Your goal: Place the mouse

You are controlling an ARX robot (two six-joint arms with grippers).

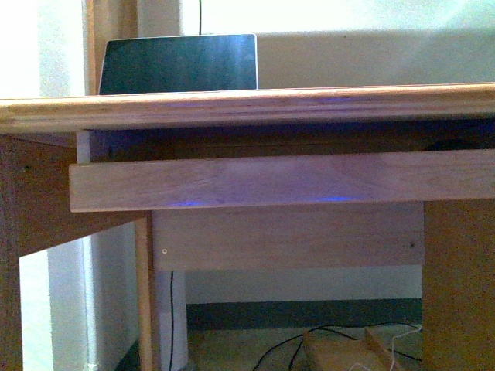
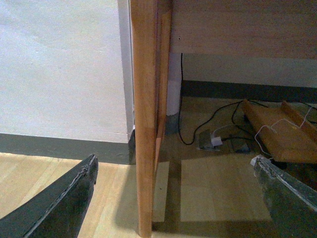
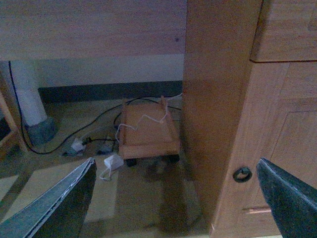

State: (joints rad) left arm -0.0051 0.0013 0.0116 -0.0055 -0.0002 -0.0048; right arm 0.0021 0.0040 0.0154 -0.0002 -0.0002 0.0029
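Left claw point(image 2: 173, 198): released, fingers point(image 2: 59, 206) spread wide, nothing between them. Straight ahead of it, nearer the one finger, stands a wooden desk leg point(image 2: 144, 124). Beyond the leg, black cables point(image 2: 198, 129) and a white plug point(image 2: 216, 141) lie on the floor.

Right claw point(image 3: 173, 203): released too, wide apart, empty. Ahead of it, a small wooden cart point(image 3: 148, 131) sits on the floor, with a white adapter point(image 3: 113, 161) nearer the claw, just beside the cart. Close by the other finger is a cabinet door point(image 3: 282, 129) with a ring pull point(image 3: 242, 174).

Front view: edge of the wooden surface point(image 1: 247, 104), with a dark screen point(image 1: 178, 64) standing on it and a pull-out shelf point(image 1: 278, 182) just under it.

Mouse point(image 1: 458, 144): only a dark low hump shows in the shadowed gap between surface and shelf. It is too dim to be sure. Neither claw touches it; its place relative to the claws cannot be told.
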